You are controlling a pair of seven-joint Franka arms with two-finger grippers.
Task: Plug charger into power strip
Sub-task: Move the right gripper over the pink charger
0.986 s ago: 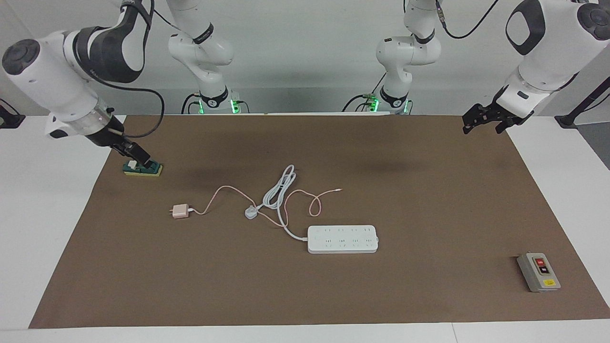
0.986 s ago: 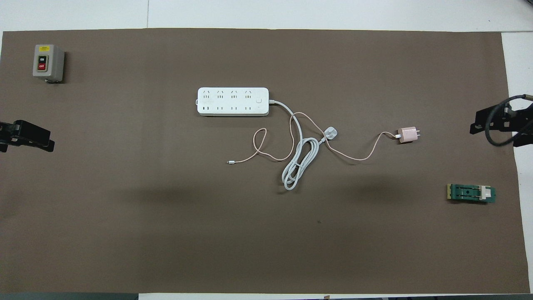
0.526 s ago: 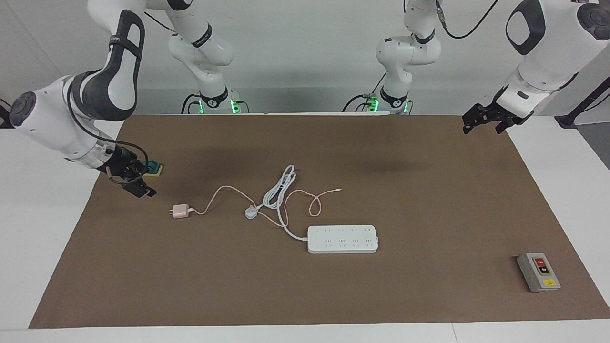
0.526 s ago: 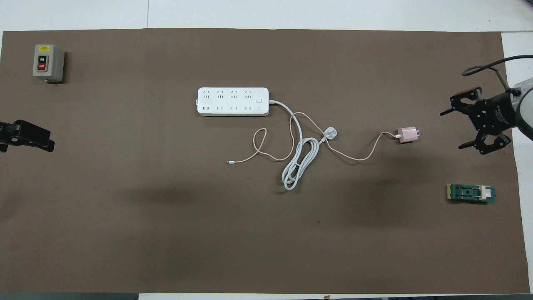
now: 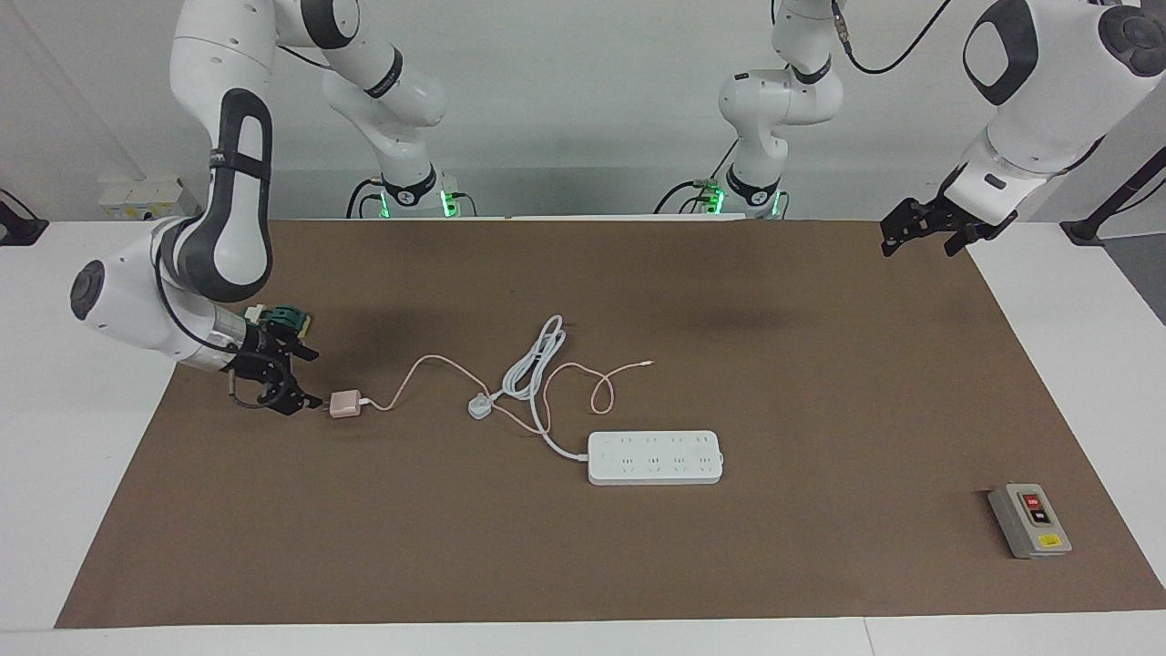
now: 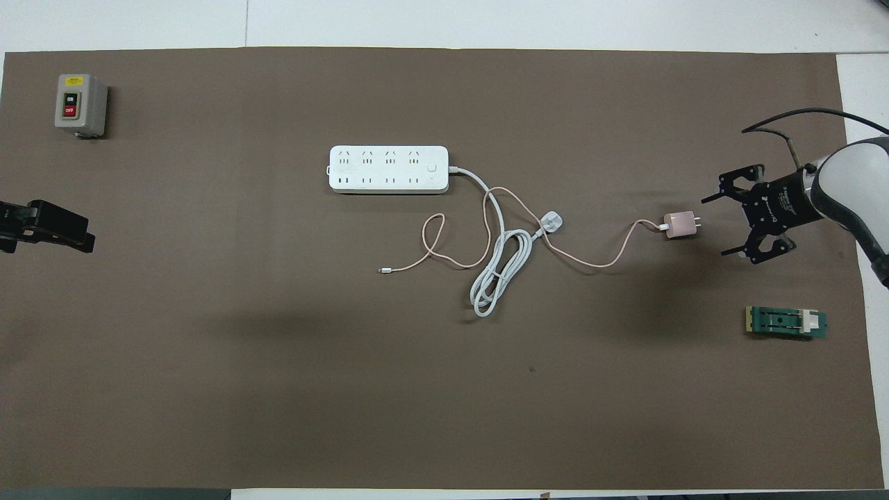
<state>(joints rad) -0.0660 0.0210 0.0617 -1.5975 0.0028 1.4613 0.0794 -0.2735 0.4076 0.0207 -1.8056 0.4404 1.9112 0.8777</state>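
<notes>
Two pincers show. Right pincer (image 5: pixel 305 378), fingers spread apart, sits just beside the charger (image 5: pixel 345 404) toward the bench's right-arm edge, ready to grip it. Power strip (image 5: pixel 655 457) lies mid-bench. Left pincer (image 5: pixel 897 239), fingers unclear, waits over the mat's side edge.

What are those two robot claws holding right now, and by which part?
Nothing is held. The right gripper is open beside the charger, not touching it. The left gripper waits over the mat's edge, holding nothing.
</notes>
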